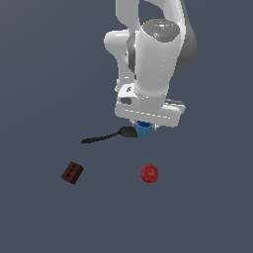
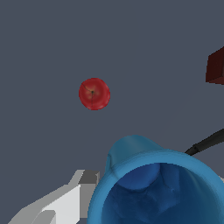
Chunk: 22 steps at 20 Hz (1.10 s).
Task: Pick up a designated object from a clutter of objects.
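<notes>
The small blue cup (image 1: pixel 143 130) stands just under my gripper (image 1: pixel 144 126), beside the spatula's head. In the wrist view the blue cup (image 2: pixel 157 192) fills the lower part of the picture with its hollow inside facing the camera. One grey finger (image 2: pixel 74 197) presses against its outer wall, and the other is hidden behind the cup. My gripper (image 2: pixel 153 205) is shut on the cup. The rest of the clutter of objects lies around it: a black long-handled spatula (image 1: pixel 106 137), a dark brown block with holes (image 1: pixel 72 172) and a red round object (image 1: pixel 149 173).
The red round object (image 2: pixel 94 93) lies apart from the cup on the dark grey floor (image 1: pixel 207 207). An edge of the brown block (image 2: pixel 216 65) and part of the spatula handle (image 2: pixel 208 142) show in the wrist view.
</notes>
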{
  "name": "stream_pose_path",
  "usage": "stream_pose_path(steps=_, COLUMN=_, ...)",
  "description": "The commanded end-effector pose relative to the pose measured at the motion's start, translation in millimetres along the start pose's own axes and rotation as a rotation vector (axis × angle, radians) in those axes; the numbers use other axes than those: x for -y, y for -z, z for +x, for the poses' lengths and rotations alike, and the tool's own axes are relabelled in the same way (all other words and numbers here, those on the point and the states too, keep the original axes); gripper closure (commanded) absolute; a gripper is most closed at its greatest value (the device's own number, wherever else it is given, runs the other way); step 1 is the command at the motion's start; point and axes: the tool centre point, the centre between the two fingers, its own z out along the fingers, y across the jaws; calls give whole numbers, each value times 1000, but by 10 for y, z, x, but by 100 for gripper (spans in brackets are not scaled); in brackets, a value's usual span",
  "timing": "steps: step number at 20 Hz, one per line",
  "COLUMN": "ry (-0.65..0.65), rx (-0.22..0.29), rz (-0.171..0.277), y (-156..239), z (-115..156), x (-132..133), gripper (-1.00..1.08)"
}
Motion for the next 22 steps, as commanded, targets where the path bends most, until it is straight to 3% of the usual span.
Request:
stream_pose_path(steps=1, ry=-1, rx=0, rz=0, y=269, z=-36, x=151, gripper=108)
stream_pose_path(steps=11, ry=0, rx=1, rz=1, y=1047, z=-108, x=617, gripper=108)
stream_pose_path(steps=22, ry=0, rx=1, rz=2, y=1309, z=-113, x=783, gripper=108)
